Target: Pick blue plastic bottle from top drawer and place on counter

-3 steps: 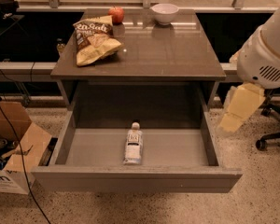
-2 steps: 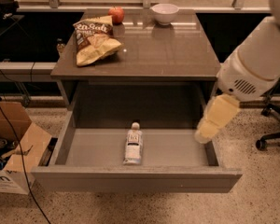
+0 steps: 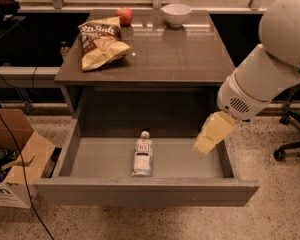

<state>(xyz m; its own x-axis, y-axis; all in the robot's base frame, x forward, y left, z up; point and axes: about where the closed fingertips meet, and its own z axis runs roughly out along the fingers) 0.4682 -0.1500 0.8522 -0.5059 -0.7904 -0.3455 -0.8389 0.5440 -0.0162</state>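
Note:
The blue plastic bottle (image 3: 143,154) lies on its side in the middle of the open top drawer (image 3: 145,191), white cap pointing to the back. My gripper (image 3: 206,143) hangs at the end of the white arm over the drawer's right part, to the right of the bottle and apart from it. It holds nothing that I can see. The counter (image 3: 175,54) is the grey-brown top above the drawer.
On the counter lie a chip bag (image 3: 101,42) at the left, a red apple (image 3: 124,16) and a white bowl (image 3: 175,13) at the back. A cardboard box (image 3: 12,159) stands on the floor at left. An office chair base (image 3: 290,144) is at right.
My arm has swung left and down from outside the drawer's right wall, bringing the gripper over the drawer's right side. The bottle has not moved.

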